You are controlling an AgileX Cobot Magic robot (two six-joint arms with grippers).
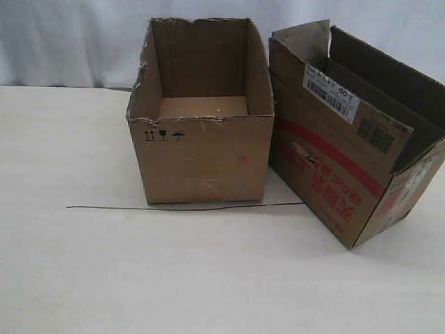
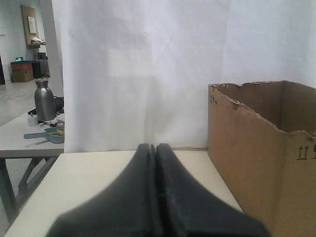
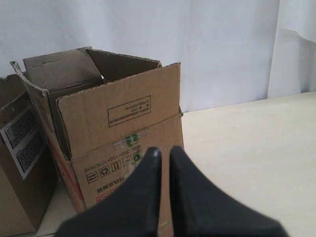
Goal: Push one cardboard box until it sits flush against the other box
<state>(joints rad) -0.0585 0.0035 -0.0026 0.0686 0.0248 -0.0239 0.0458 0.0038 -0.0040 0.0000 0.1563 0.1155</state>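
The plain flapless box with ragged rim and small black symbols stands open at the table's middle; it also fills one side of the left wrist view. The red-striped carton with barcode labels sits to its right, turned at an angle. Its rear corner is close against the plain box and a wedge of table shows between them toward the front. My left gripper is shut and empty, beside the plain box. My right gripper is shut with a thin slit, just before the carton's green-taped end. Neither gripper shows in the exterior view.
A thin dark wire lies on the table along the front of the plain box. A white curtain hangs behind. Beyond the table's left edge stands another table with a metal bottle.
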